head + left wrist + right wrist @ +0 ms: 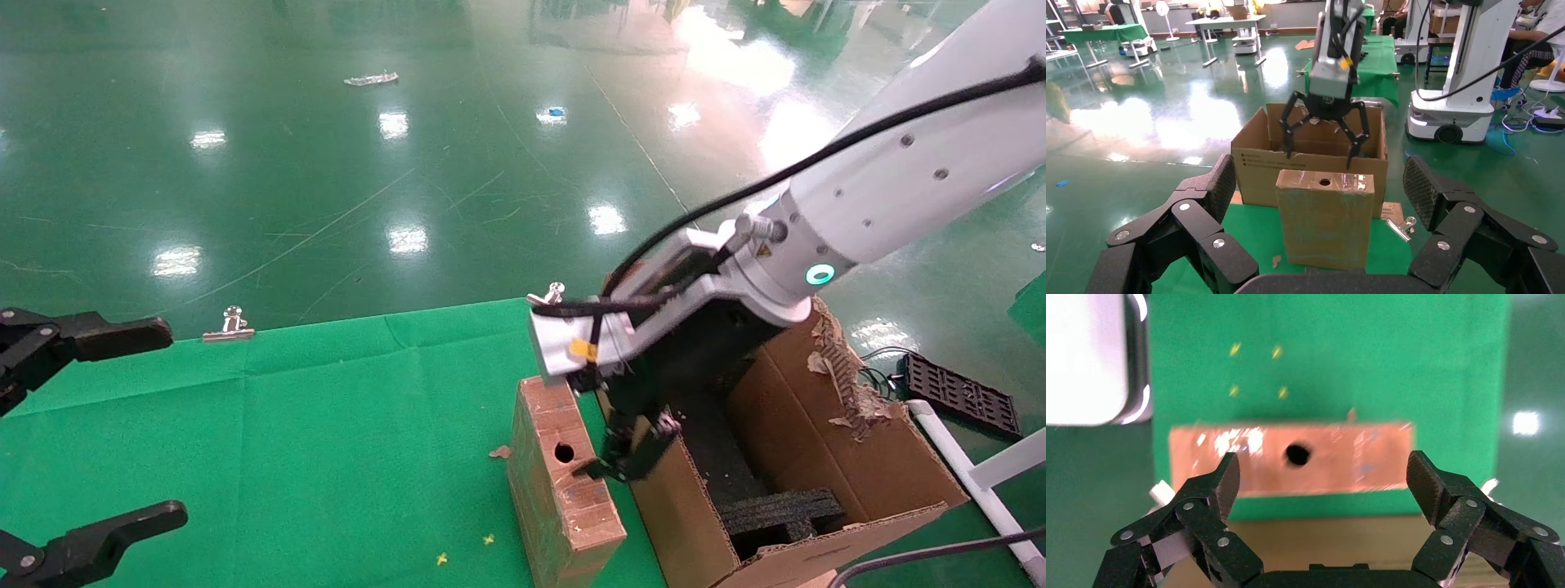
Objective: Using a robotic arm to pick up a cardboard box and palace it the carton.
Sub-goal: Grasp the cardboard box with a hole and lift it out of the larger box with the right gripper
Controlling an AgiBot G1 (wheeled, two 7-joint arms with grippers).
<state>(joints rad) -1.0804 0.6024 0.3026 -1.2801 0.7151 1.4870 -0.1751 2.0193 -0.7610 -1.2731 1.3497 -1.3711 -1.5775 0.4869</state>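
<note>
cardboard box [562, 482]: 1 | carton [850, 457]: 1 | binder clips [230, 324]: 2

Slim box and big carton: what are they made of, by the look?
The slim box looks like reddish-brown cardboard, shiny, with pale scuffs and a round hole in its top edge. The carton is tan corrugated board: fluting shows along its cut rim and one flap is torn ragged. Black padding inside is probably foam.

a green cloth [327, 441] covers the table across the lower left of the head view. on it, lower centre, the cardboard box [560, 490] stands upright, hole on top. a cardboard scrap [500, 451] lies just left of it; two metal binder clips [230, 325] sit on the cloth's far edge.
</note>
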